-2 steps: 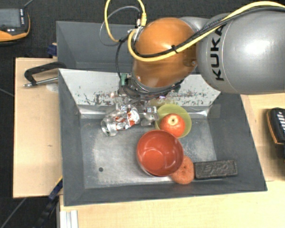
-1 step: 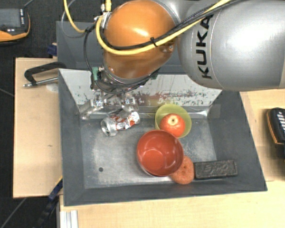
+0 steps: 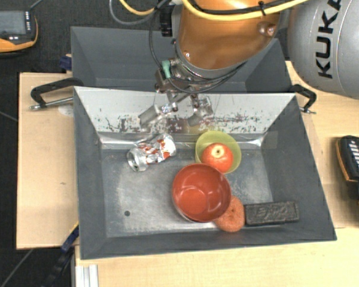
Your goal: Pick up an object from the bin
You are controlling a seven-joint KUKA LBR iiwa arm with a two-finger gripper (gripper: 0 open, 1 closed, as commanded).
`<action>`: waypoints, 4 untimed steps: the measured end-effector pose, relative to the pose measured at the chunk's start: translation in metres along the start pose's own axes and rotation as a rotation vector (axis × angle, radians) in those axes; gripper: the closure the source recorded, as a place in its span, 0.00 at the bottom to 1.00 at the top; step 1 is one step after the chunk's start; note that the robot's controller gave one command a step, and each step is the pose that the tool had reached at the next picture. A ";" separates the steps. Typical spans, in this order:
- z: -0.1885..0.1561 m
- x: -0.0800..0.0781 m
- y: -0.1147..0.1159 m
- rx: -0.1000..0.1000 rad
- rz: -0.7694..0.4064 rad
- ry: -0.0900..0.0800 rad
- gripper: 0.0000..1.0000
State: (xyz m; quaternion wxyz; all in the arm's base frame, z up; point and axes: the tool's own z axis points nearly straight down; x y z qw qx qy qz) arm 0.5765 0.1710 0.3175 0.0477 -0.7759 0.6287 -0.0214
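Lying along the near wall of the grey metal bin (image 3: pixel 125 203) are a black rectangular block (image 3: pixel 272 213) and, touching its left end, a rough orange disc (image 3: pixel 232 219). A deep red bowl (image 3: pixel 200 193) stands upright against the disc, near the middle of the floor. Just behind the bowl is a small green cup (image 3: pixel 229 141) with a red apple (image 3: pixel 217 156) in it. To the cup's left, at the foot of the far wall (image 3: pixel 257 113), a crushed red-and-white drinks can (image 3: pixel 151 152) rests on its side.

Above that far wall hang the jaws, under the arm's orange wrist cover (image 3: pixel 227 23). They appear spread and hold nothing. They sit above and just behind the can and the cup, touching neither.

The can looks the likeliest pick, as it is the nearest loose thing with open floor on its left and front. A clean grasp would mean coming forward off the sloping wall before descending. The jaws should then be turned to straddle the can across its narrow, flattened body rather than along its length.

Dented metal is slippery and uneven, so closing near the middle should stop it pivoting. The right finger needs room from the green cup, or the apple may be knocked. A straight lift should follow.
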 end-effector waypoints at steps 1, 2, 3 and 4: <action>-0.059 -0.041 0.020 0.012 -0.107 -0.005 0.00; -0.051 -0.064 -0.015 0.020 0.146 -0.014 0.00; -0.056 -0.075 0.043 0.024 -0.009 -0.015 0.00; -0.040 -0.060 -0.029 0.030 0.169 -0.023 0.00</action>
